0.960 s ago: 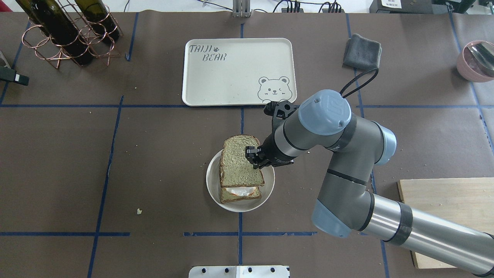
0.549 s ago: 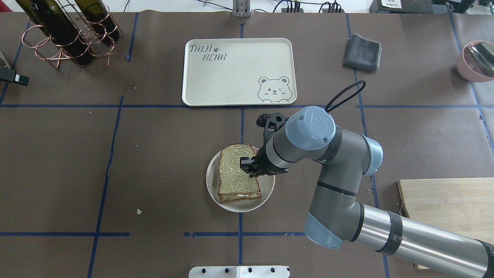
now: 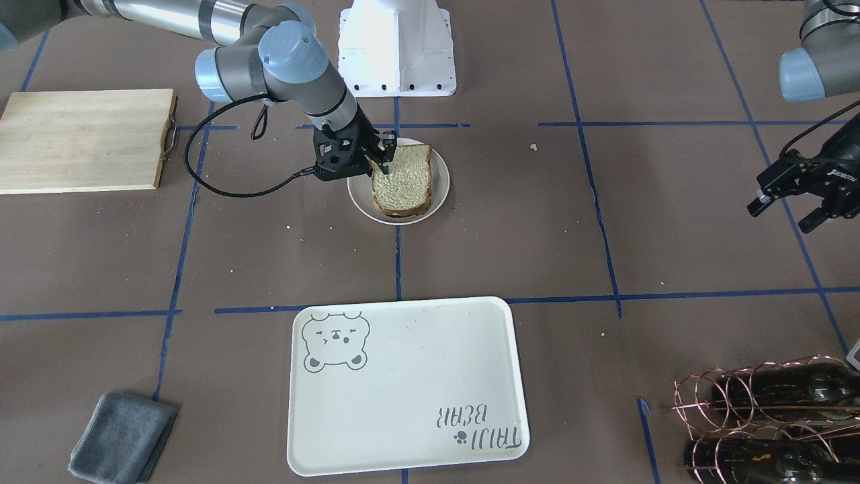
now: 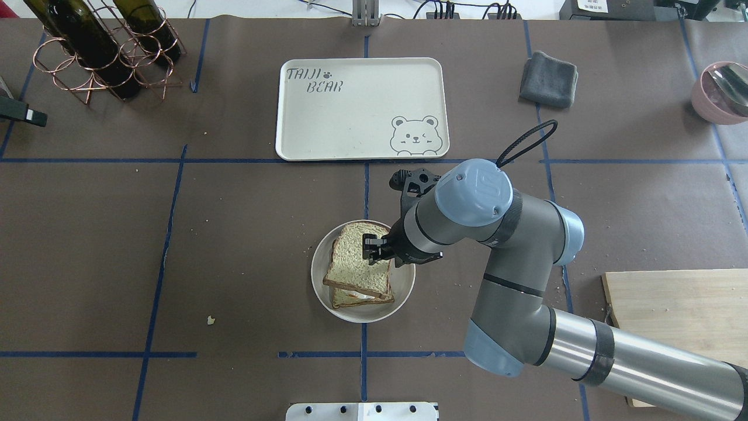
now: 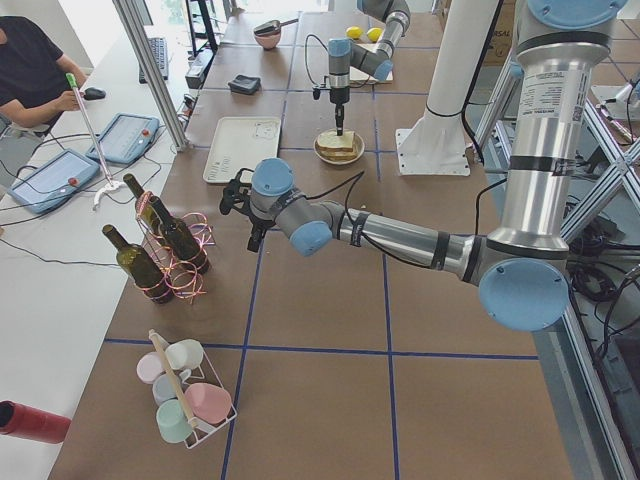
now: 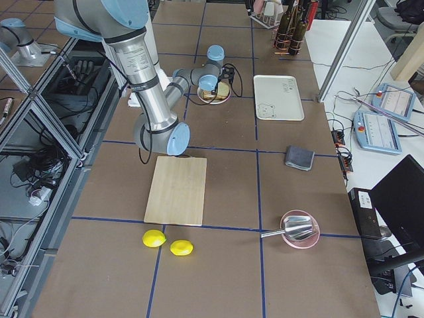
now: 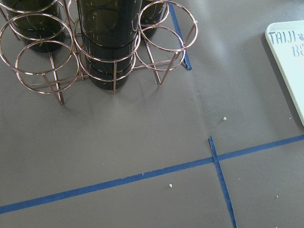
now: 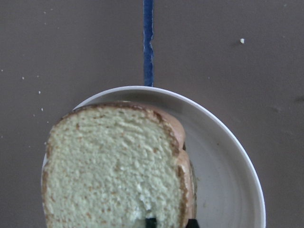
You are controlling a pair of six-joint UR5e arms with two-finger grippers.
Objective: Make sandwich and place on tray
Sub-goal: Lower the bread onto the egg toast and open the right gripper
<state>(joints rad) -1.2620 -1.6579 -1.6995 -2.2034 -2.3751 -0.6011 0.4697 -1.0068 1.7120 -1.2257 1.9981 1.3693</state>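
The sandwich sits on a small round white plate (image 4: 404, 285). The top bread slice (image 4: 350, 263) lies slightly askew on the bottom slice (image 4: 339, 301), and a sliver of white egg (image 4: 357, 296) shows between them. My right gripper (image 4: 373, 248) points down and is opening on the top slice at its right edge; this also shows in the front view (image 3: 377, 156) and the right wrist view (image 8: 171, 222). The cream tray (image 4: 350, 117) with the bear face lies bare beyond the plate. My left gripper (image 3: 779, 216) hangs open and empty far off to the left.
A copper rack with wine bottles (image 4: 99, 47) stands at the far left. A grey cloth (image 4: 549, 79) lies right of the tray. A wooden cutting board (image 4: 684, 310) is at the near right, and a pink bowl (image 4: 721, 90) at the far right edge.
My right gripper lowered the top slice onto the egg and bottom slice. The slice has since turned a little, baring the egg's edge. The left arm barely moved.
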